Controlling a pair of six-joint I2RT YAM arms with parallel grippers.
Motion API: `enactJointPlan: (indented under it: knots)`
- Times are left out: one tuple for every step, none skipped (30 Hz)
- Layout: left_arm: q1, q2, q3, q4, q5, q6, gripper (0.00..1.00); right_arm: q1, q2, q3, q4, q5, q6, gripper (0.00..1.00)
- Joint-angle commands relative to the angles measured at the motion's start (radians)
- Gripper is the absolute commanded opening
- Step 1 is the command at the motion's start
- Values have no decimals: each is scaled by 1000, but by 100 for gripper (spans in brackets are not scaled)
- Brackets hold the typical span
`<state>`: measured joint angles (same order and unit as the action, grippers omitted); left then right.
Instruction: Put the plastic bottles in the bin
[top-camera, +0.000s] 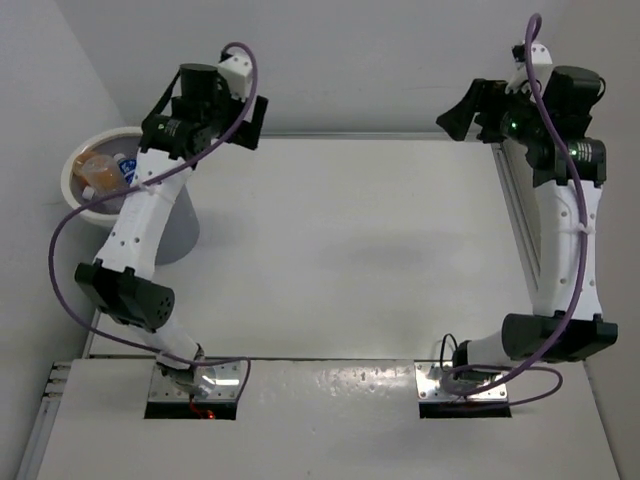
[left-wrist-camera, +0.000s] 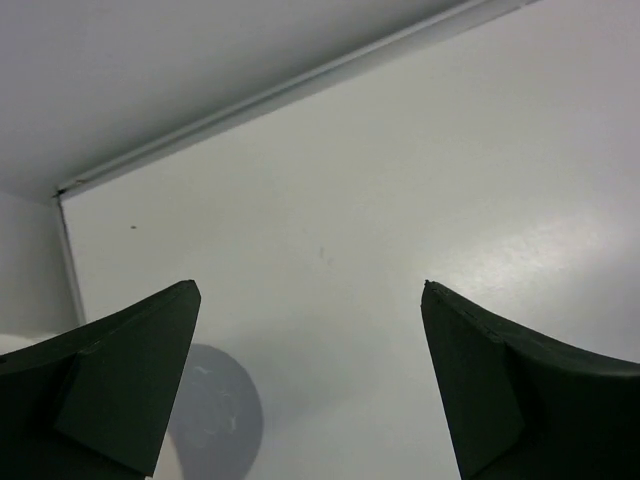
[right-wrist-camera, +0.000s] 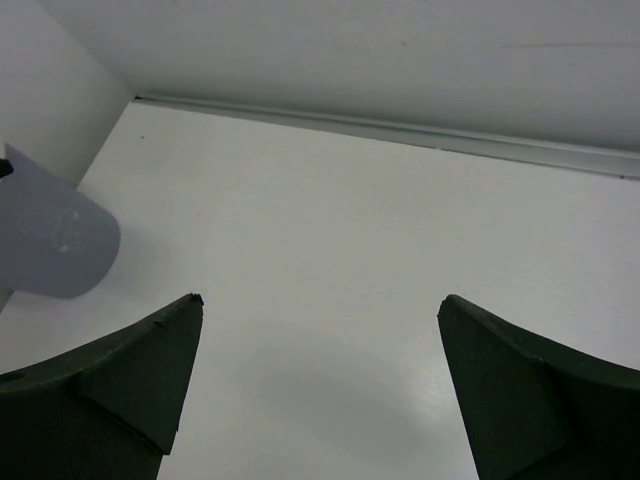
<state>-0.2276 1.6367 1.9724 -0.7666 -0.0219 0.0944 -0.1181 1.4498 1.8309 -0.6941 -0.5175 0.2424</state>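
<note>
The grey bin with a white rim (top-camera: 88, 210) stands at the table's far left, partly hidden by my left arm. Inside it I see the short orange bottle (top-camera: 97, 170) and a clear bottle with a blue label (top-camera: 126, 168); any other bottles are hidden. No bottle shows on the table. My left gripper (top-camera: 252, 122) is raised at the back, right of the bin, open and empty (left-wrist-camera: 311, 290). My right gripper (top-camera: 463, 112) is raised at the back right, open and empty (right-wrist-camera: 321, 300). The bin's grey wall shows at the left of the right wrist view (right-wrist-camera: 50, 245).
A metal rail (top-camera: 515, 215) runs along the table's right edge beside my right arm. White walls close the back and left sides. A grey rounded shape (left-wrist-camera: 215, 420), seemingly the bin's side, lies behind my left finger.
</note>
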Motion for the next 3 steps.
enactJointPlan:
  knots:
    - [-45, -32, 26, 16, -35, -41, 100, -12, 23, -45, -38, 54, -5, 100]
    - [-45, -19, 26, 16, -35, -41, 100, -12, 23, -51, -39, 59, -9, 100]
    - [-55, -18, 26, 16, -35, -41, 100, -14, 26, -67, -36, 57, -8, 100]
